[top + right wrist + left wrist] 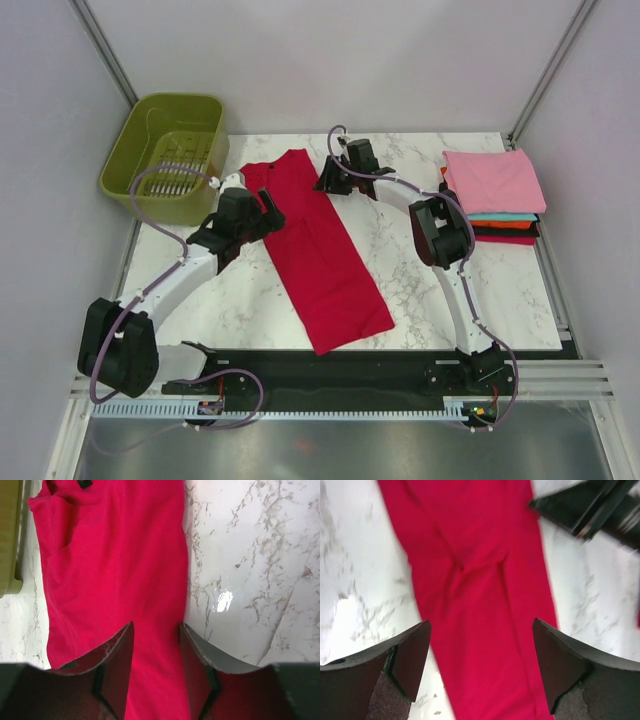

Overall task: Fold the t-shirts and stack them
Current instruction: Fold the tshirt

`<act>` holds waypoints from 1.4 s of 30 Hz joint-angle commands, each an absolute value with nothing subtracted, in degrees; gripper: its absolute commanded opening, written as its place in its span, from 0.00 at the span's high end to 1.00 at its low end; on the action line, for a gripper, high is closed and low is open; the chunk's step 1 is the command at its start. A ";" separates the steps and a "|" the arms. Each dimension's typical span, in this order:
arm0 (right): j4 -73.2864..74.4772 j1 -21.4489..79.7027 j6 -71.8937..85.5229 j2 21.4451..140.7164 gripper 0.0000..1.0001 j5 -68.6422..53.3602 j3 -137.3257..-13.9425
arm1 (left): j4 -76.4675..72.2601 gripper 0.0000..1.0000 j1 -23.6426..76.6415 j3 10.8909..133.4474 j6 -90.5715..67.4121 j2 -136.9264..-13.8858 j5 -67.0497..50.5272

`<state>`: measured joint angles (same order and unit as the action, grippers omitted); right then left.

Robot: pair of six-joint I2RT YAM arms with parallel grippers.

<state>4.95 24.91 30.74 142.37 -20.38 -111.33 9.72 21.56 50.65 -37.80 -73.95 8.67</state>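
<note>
A crimson red t-shirt (320, 250) lies on the marble table, folded lengthwise into a long strip that runs from the far left toward the near middle. My left gripper (268, 216) hovers over the strip's left edge near its far end, jaws wide open and empty. In the left wrist view (481, 625) the red cloth (485, 580) lies flat between the fingers. My right gripper (326, 182) is over the strip's far right edge, half open and closing. In the right wrist view (156, 630) the cloth (115, 565) lies under the gap. Folded shirts (494, 180) are stacked at the far right, pink on top.
An olive-green plastic basket (165, 160) stands at the table's far left corner, close to the shirt's far end; its edge shows in the right wrist view (7, 530). The right gripper's body (592, 507) shows in the left wrist view, close by.
</note>
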 commanded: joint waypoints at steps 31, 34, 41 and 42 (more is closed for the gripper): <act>-13.54 10.55 48.16 130.60 0.97 -9.59 -78.66 | -6.85 0.10 24.87 41.30 -37.09 -77.07 -7.20; -12.40 10.55 47.37 131.48 0.97 -7.30 -80.15 | -6.77 0.11 24.96 42.45 -37.18 -80.68 -8.43; -11.34 11.07 47.46 133.25 0.73 -4.40 -83.06 | -5.28 0.11 25.05 44.30 -36.30 -82.80 -8.88; -11.25 11.34 46.94 131.33 0.66 -3.44 -82.53 | -5.27 0.10 25.05 44.21 -36.12 -82.27 -8.44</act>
